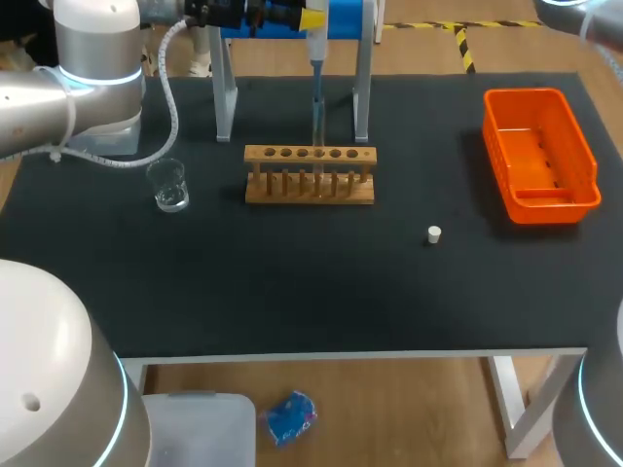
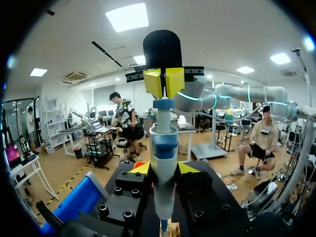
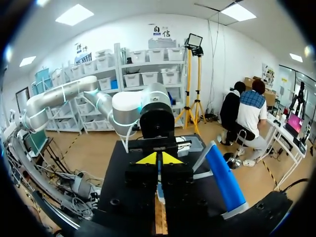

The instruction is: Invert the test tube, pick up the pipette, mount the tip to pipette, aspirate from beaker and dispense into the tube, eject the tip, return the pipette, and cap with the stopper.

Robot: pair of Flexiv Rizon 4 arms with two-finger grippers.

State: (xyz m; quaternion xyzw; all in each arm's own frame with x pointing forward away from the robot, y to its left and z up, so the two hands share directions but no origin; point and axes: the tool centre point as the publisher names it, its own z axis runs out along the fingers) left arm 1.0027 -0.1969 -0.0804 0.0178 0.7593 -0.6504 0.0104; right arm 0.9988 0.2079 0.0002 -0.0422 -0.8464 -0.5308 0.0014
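Left gripper (image 2: 164,169): clamped on the pipette (image 2: 164,148) from both sides, yellow tips flat against the barrel; held high over the rack (image 1: 310,192), in front of the stand (image 1: 224,92).
Right gripper (image 2: 164,81): fingers pressed together, nothing pinched between them; just above the pipette's top end, facing the left gripper; touching that end or a hair off it, cannot tell.
Pipette: upright in the left gripper, thin lower end pointing straight down at the rack's middle.
Tube (image 1: 318,146): upright in a middle hole of the rack, mouth up, directly below the left gripper and in line with the pipette; pipette's lower end reaching down into its mouth, exact depth too fine to make out.
Rack: wooden, one row of holes, mid-table, just in front of the stand's grey legs.
Beaker (image 1: 169,185): clear, upright on the table (image 1: 292,282), left of the rack, well apart from both grippers.
Stopper (image 1: 434,233): small and white, lying on the table to the right of the rack and nearer the front edge, well apart from the tube and from both grippers.
Bin (image 1: 541,199): orange, at the table's right side, beyond the stopper.
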